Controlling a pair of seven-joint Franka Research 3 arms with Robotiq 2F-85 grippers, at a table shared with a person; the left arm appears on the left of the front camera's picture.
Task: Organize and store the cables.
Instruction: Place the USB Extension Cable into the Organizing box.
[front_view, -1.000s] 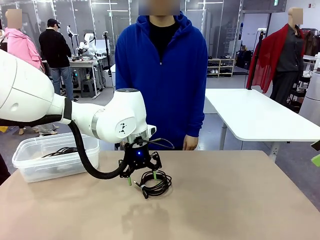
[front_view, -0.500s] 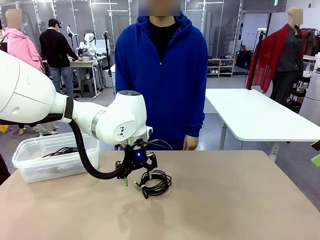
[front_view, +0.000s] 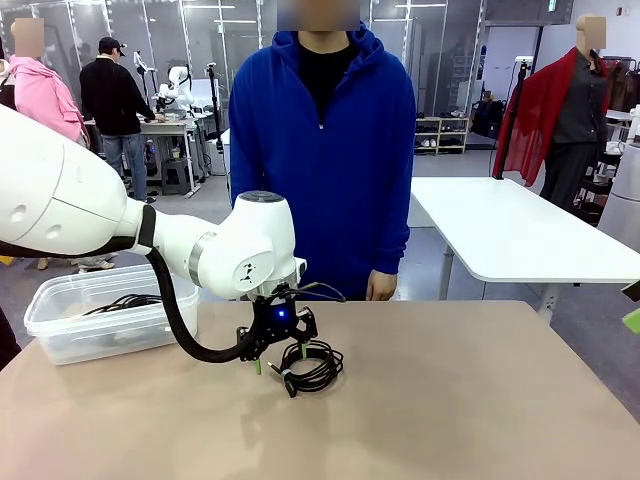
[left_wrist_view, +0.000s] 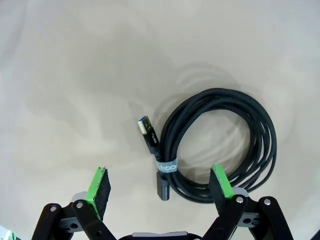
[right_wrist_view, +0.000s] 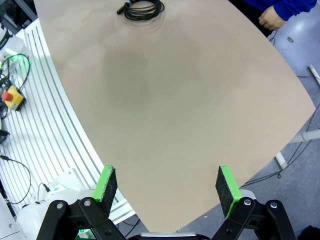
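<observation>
One coiled black cable lies on the tan tabletop in your front view, near the middle and a little to the robot's left. Your left gripper hangs directly over the coil's near-left edge, its green-padded fingers pointing down and spread wide, with nothing between them. At the table's left end you have a clear plastic bin with more black cable resting inside it. A person in a blue hoodie stands at the far edge, arms down at the sides.

From your left wrist camera, you look straight down on the same cable. It is a round coil bound by a small grey strap, with a blue-tipped USB plug sticking out past the loop. The left gripper is wide open: one green pad sits over bare table outside the coil, the other pad over the coil's strands. The strapped side of the loop lies between them. The pads do not touch the table.

From your right wrist camera, the right gripper is also fully open and empty, held high above the near edge of the table. The coiled cable shows far off at the top of that view, well apart from this gripper.
</observation>
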